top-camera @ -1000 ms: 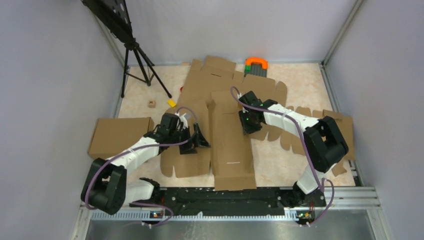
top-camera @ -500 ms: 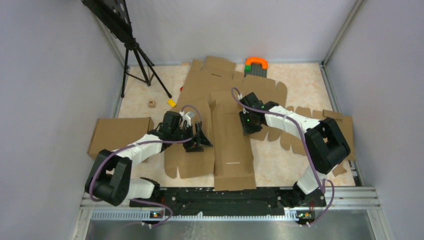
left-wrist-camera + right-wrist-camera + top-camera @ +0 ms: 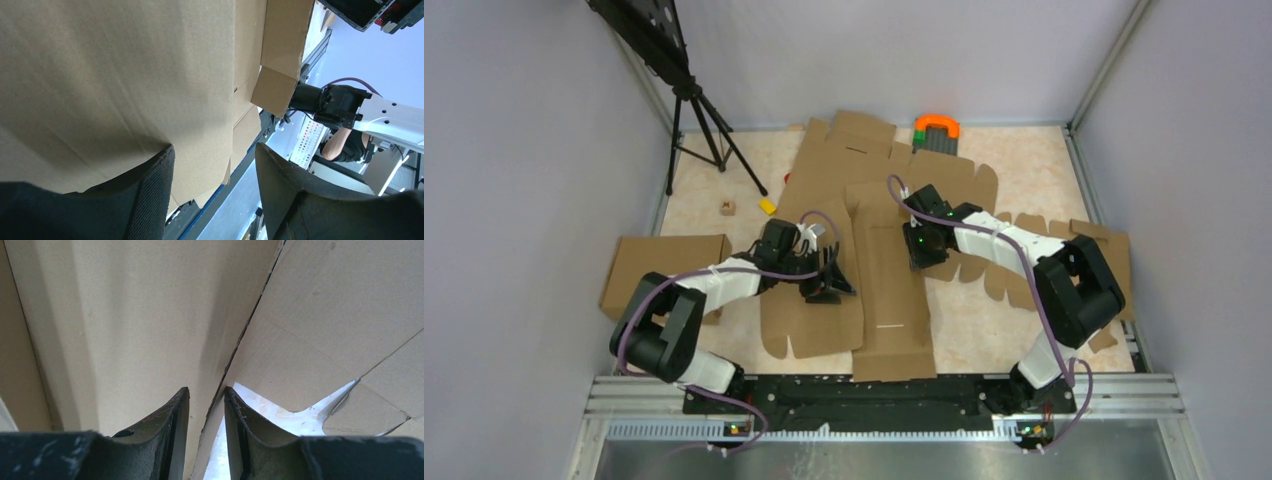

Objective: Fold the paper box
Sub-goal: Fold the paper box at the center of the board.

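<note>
A: Brown corrugated cardboard, die-cut with flaps, tabs and slits: seen from above, the one paper box (image 3: 824,175) sprawls mid-table, with a long panel doubled over its middle. Which step is this?
B: Early folding, I'd judge. There are two arms. The left gripper (image 3: 829,282) sits on the left side flap and the right gripper (image 3: 921,250) is at the long panel's right edge.
A: And the rest?
B: One plain brown cardboard slab (image 3: 662,268) at the left, one black tripod (image 3: 699,115), one small wooden cube (image 3: 727,208), one yellow block (image 3: 767,206) and one orange-and-green object (image 3: 936,128) at the far side.
A: Left wrist view?
B: The paper box (image 3: 100,75) fills about the left half of it. The left gripper (image 3: 215,195) has its jaws partly open, pinching nothing.
A: Right wrist?
B: The right gripper (image 3: 205,430) is astride a panel edge of the paper box (image 3: 125,315), its fingers (image 3: 170,430) a little apart.
A: Next move?
B: I reckon the left must catch its flap's edge and raise it along the crease, while the right holds the panel steady
</note>
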`<control>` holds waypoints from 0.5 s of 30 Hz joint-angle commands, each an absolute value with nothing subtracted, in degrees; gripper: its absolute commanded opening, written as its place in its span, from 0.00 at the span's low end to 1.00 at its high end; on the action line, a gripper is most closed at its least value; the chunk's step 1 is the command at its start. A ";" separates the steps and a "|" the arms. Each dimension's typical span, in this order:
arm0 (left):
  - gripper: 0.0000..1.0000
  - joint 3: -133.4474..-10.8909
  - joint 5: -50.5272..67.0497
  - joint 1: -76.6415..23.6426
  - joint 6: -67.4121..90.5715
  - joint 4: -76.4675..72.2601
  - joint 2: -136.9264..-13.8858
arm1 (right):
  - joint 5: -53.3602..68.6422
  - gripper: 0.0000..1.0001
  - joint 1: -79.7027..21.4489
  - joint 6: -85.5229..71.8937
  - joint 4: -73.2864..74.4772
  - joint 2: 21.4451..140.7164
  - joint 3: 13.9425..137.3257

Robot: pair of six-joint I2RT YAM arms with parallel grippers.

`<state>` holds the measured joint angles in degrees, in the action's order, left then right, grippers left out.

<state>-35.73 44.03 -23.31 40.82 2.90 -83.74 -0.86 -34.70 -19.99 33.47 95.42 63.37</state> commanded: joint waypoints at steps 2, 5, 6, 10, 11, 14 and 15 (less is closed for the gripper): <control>0.63 -37.67 39.69 -25.76 40.03 -2.54 -87.66 | 3.94 0.31 -35.24 -20.45 31.69 93.98 62.84; 0.63 -38.08 39.14 -26.48 39.96 -2.44 -89.82 | 3.75 0.31 -35.24 -20.25 31.58 93.76 62.62; 0.63 -38.48 39.03 -26.59 39.91 -2.07 -90.77 | 3.65 0.31 -35.24 -20.30 31.58 93.67 62.58; 0.67 -39.36 35.69 -27.02 38.96 1.28 -94.10 | 3.91 0.30 -35.27 -20.33 31.17 93.64 62.40; 0.69 -39.92 34.89 -27.06 38.61 2.94 -95.26 | 4.08 0.30 -35.25 -20.38 31.04 93.68 62.36; 0.70 -41.17 34.68 -27.09 38.26 4.57 -98.38 | 4.24 0.30 -35.24 -20.22 30.85 93.61 62.23; 0.69 -41.51 34.78 -27.14 38.24 5.15 -99.09 | 4.24 0.30 -35.24 -20.07 30.77 93.60 62.18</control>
